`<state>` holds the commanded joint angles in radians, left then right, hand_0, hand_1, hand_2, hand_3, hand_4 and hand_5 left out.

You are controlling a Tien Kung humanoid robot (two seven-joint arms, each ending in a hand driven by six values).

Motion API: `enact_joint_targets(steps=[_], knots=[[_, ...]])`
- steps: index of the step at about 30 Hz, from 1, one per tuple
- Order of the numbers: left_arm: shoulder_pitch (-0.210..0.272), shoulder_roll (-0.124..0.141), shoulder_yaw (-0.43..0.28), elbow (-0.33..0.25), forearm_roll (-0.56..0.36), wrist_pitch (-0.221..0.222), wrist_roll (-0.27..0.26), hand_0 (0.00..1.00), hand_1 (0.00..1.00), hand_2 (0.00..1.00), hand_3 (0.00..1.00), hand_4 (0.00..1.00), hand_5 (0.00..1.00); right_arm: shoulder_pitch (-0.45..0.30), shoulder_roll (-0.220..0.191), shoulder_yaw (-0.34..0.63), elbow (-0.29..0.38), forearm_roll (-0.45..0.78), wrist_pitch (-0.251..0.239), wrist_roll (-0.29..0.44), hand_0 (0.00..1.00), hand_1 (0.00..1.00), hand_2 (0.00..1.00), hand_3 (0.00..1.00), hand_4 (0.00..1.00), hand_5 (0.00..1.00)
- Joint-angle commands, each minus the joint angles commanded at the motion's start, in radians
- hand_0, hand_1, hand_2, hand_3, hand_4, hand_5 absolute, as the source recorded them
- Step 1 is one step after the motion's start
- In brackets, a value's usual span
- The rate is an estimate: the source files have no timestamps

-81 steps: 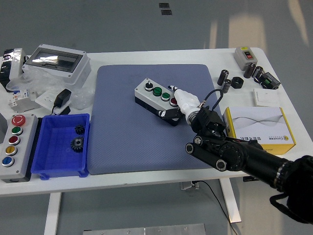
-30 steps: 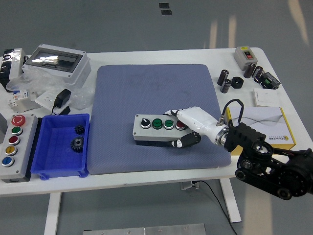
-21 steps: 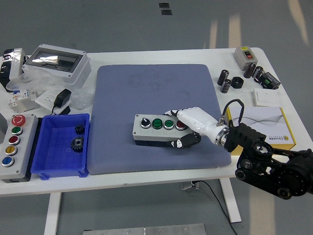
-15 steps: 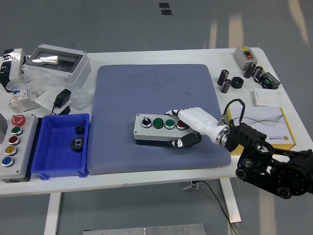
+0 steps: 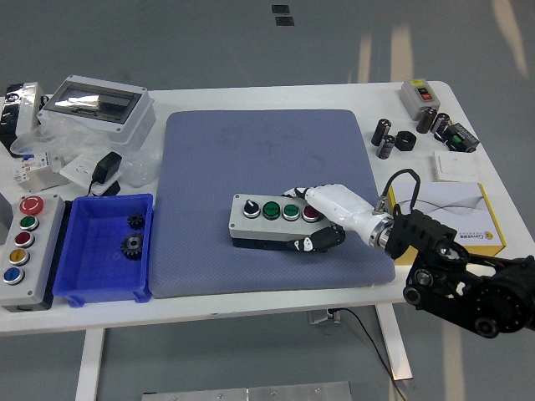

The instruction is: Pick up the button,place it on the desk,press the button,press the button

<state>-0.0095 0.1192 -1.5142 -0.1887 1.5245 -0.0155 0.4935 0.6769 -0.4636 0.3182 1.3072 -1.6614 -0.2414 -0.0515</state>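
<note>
On the desk [image 5: 251, 305], left of the blue mat [image 5: 267, 159], we see a blue bin [image 5: 84, 276] holding two dark gears [image 5: 132, 234]. Left of the bin lies a grey control box [image 5: 21, 251] with red, green, red, yellow and blue buttons in a row. Behind the bin sit a black adapter [image 5: 106, 170], some clear plastic bags [image 5: 50, 134] and a grey enclosure with a clear lid [image 5: 99, 104].

Just above the mat's near right part we hold the button box [image 5: 267, 224], grey on top with black sides, carrying a black knob, two green buttons and a red button in a line. Our right hand [image 5: 330, 213], white with dark fingertips, is closed on the box's right end: its fingers [image 5: 294, 194] lie over the top by the red button and the thumb presses the near side. Our left hand does not show.

Right of the mat we find a yellow and white carton [image 5: 447, 219], a white plate [image 5: 457, 166], several small black cylinders [image 5: 386, 138] and a grey switch box [image 5: 418, 94] at the far corner. Beyond the desk, the floor [image 5: 251, 42] is plain grey.
</note>
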Motion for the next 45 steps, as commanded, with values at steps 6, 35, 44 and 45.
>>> enact_joint_targets(steps=[6, 35, 44, 45], knots=[[0.001, 0.002, -0.002, -0.001, 0.004, -0.001, 0.001, 0.643, 0.633, 0.571, 0.601, 0.606, 0.172, 0.009, -0.007, 0.006, 0.0, 0.04, 0.031, -0.001, 0.82, 0.75, 0.741, 0.732, 0.396, 0.002], [0.0, 0.006, -0.011, -0.004, 0.02, -0.009, 0.006, 0.642, 0.632, 0.57, 0.602, 0.604, 0.162, 0.019, -0.027, 0.034, -0.019, 0.109, 0.065, 0.002, 0.901, 0.823, 0.834, 0.904, 0.566, 0.063], [-0.002, 0.009, -0.016, -0.004, 0.029, -0.013, 0.006, 0.642, 0.632, 0.569, 0.601, 0.604, 0.161, 0.032, -0.033, 0.034, -0.019, 0.113, 0.097, -0.008, 0.964, 0.889, 0.9, 0.97, 0.728, 0.146], [-0.003, 0.009, -0.017, -0.005, 0.031, -0.014, 0.007, 0.642, 0.632, 0.569, 0.601, 0.604, 0.161, 0.034, -0.034, 0.034, -0.018, 0.115, 0.102, -0.009, 0.964, 0.889, 0.9, 0.97, 0.728, 0.146]])
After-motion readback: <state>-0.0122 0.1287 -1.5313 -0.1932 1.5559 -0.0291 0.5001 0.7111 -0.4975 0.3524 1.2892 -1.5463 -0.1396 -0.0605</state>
